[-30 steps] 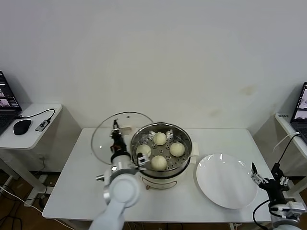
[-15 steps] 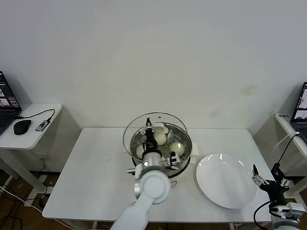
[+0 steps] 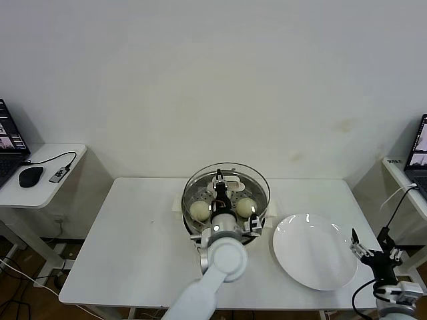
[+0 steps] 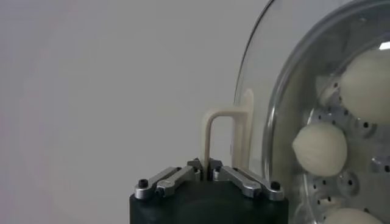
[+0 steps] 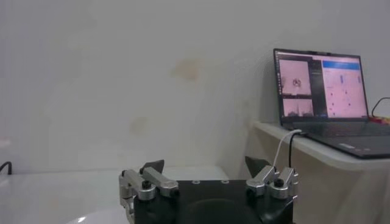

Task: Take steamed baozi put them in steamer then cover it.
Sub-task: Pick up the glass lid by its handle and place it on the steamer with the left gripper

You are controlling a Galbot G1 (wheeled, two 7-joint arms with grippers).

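Observation:
The steamer (image 3: 257, 230) stands at the middle of the white table with cream-white baozi (image 3: 199, 211) inside; they also show through glass in the left wrist view (image 4: 320, 149). The clear glass cover (image 3: 257, 177) sits over the steamer, roughly centred. My left gripper (image 3: 219, 183) is shut on the cover's cream-white handle (image 4: 222, 137), above the pot's middle. In the left wrist view my left gripper (image 4: 205, 172) pinches one leg of the handle. My right gripper (image 3: 373, 250) is open and empty, parked at the table's right front corner, also seen in the right wrist view (image 5: 205, 167).
A flat white plate (image 3: 313, 251) lies right of the steamer. A side table with a mouse (image 3: 30, 177) and a laptop stands far left. Another laptop (image 5: 323, 85) sits on a side table at the right.
My left gripper carried the cover from left of the steamer rightward until it sits over the pot. The right arm has not moved.

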